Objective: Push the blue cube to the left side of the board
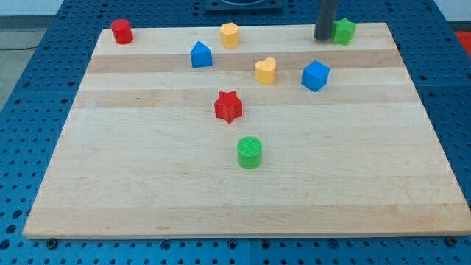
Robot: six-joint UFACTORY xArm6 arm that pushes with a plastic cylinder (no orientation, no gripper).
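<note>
The wooden surface point(243, 199) lay on a blue perforated bench point(29, 110), and the dark rod came down at the view's top right, with my tip point(324, 38) resting close to the far edge of the board. The arm carried no gripper, only this rod, so nothing could be said of anything being apart or clamped. My tip stood just beside the green star-shaped block point(344, 30), on its left in the view, so close that I could not tell whether the two were touching. The blue cube point(315, 75) sat below my tip and slightly to the view's left of the green star, clearly apart from the tip, in the right half of the board. Near it, towards the view's left, was the yellow heart-shaped block point(266, 70), with a small gap between them. Further left was a second blue block point(201, 54) with a peaked top, like a little house, and above and to its right a yellow block point(229, 34) with several flat sides, near the board's top edge. The red cylinder point(121, 31) stood at the top left corner, well apart from everything else. Near the middle of the board was the red star point(228, 106), and below it, towards the view's bottom, the green cylinder point(249, 152) stood upright, with the lower part of the board around it bare
</note>
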